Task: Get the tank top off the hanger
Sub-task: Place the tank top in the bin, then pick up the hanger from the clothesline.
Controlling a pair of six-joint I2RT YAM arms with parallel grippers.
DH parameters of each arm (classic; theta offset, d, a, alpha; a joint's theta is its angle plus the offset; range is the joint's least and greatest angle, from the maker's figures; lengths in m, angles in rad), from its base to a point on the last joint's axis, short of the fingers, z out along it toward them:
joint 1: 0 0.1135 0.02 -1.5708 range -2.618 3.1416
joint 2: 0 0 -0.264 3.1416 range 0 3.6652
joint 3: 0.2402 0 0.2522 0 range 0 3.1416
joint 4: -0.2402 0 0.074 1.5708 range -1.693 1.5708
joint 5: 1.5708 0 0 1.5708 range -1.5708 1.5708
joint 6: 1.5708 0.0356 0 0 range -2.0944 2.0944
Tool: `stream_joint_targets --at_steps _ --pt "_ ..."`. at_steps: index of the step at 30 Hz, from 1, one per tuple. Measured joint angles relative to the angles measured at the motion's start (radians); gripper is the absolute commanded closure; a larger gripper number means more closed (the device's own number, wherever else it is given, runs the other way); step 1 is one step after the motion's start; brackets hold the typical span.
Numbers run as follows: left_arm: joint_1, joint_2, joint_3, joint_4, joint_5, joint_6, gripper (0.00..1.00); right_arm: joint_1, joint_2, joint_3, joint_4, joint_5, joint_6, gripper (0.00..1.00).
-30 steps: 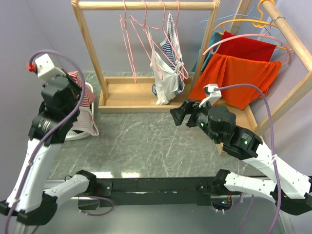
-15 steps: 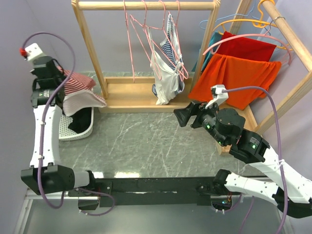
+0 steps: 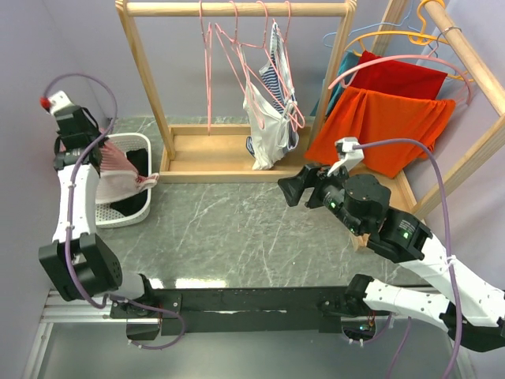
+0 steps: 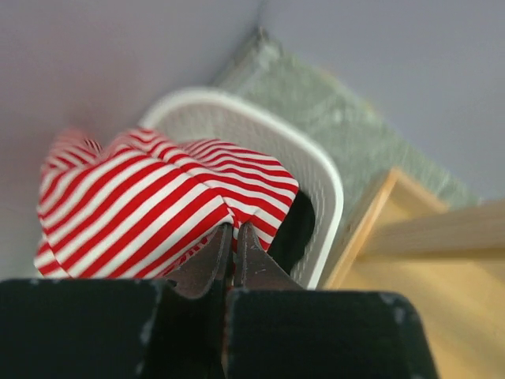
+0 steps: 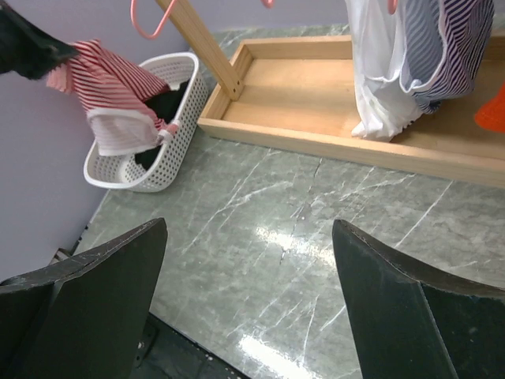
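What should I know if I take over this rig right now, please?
Left pincer: shut on the red-and-white striped tank top, holding it over the white perforated plastic basket at the left of the grey marble table.
Right pincer: open, empty, above that table.
Done: the tank top is off its hanger; bare pink wire hangers hang on the wooden rack.
Left: probably just release it into the basket.

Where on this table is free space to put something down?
The grey marble tabletop is bare from the white plastic basket to the right arm, in front of the wooden rack tray. The tray's left half is bare too. Crowded: the basket and the right corner by the orange garment.
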Motion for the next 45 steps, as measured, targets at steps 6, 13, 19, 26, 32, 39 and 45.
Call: stream_joint_targets --at_steps 6,13,19,26,32,39,45 --pt "-0.033 0.037 -0.141 0.0 0.13 -0.018 0.99 0.0 0.035 0.0 -0.001 -0.014 0.0 0.07" --pt "-0.143 0.052 -0.152 -0.054 0.134 -0.028 0.81 0.0 0.034 -0.017 0.012 -0.018 0.014 0.07" --pt "-0.128 0.172 -0.085 -0.13 0.109 -0.055 0.0 0.0 0.033 -0.014 0.011 0.008 0.012 0.07" --pt "-0.127 -0.045 -0.134 -0.146 0.122 -0.071 0.01 0.0 0.085 0.106 0.001 0.092 -0.061 0.14" --pt "-0.126 -0.29 -0.137 -0.105 0.201 -0.069 0.0 -0.014 0.167 0.242 0.019 0.156 -0.172 0.54" --pt "-0.129 -0.34 -0.211 -0.106 0.337 -0.045 0.01 -0.161 0.335 0.456 0.068 0.12 -0.285 0.57" --pt "-0.142 -0.355 -0.276 -0.101 0.465 -0.051 0.0 -0.266 0.513 0.648 0.055 -0.013 -0.367 0.5"
